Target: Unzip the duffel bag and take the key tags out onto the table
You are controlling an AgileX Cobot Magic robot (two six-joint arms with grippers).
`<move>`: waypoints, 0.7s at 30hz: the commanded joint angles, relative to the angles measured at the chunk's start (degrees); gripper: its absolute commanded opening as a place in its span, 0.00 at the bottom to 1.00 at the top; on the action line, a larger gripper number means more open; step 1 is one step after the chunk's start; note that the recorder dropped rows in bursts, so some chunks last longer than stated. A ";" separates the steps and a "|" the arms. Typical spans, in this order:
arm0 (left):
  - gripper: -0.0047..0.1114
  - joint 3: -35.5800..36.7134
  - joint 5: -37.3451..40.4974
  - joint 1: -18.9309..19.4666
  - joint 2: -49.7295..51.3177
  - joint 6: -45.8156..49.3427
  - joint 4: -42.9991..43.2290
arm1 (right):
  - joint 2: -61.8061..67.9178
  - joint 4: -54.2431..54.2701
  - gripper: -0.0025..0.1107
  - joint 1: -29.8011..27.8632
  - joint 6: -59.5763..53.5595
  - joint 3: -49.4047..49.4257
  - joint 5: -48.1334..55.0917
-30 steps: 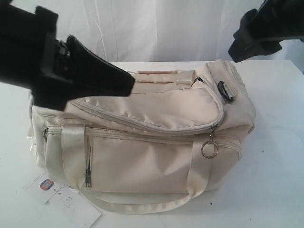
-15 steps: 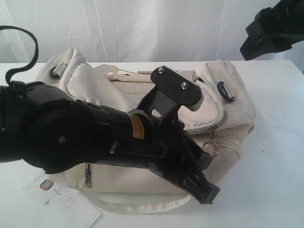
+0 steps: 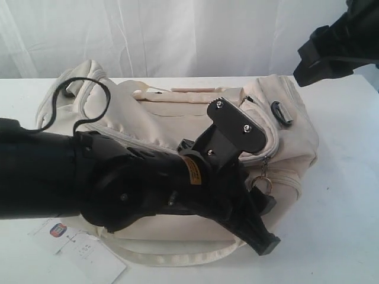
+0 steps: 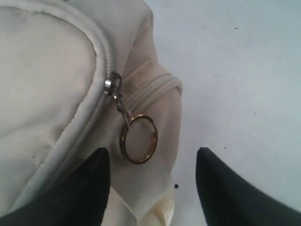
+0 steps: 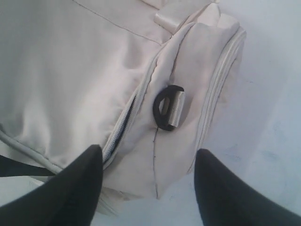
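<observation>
Exterior camera faces the cream fabric duffel bag (image 3: 172, 118) frontally; both wrist cameras look down closely at the same bag end.

Bulky matte-black left arm (image 3: 118, 189): thin black cable (image 3: 109, 97) looping at eleven o'clock, small orange sticker (image 3: 190, 170) showing at three o'clock, rounded black bracket plate (image 3: 235, 127) carrying two silver screws (image 3: 246, 126); left gripper (image 4: 151, 151) showing black tapered fingers (image 4: 75, 197).
</observation>
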 commanded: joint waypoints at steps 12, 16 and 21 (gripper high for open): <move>0.55 0.16 -7.37 -0.56 3.57 -1.03 -0.17 | -0.03 0.55 0.50 -0.34 0.23 0.34 -1.73; 0.54 0.16 -8.39 -0.67 3.57 -1.45 -0.17 | -0.03 0.55 0.50 -0.34 0.23 0.34 -1.73; 0.43 0.16 -8.24 -0.67 3.57 -1.45 -0.17 | -0.03 0.55 0.50 -0.34 0.23 0.34 -1.73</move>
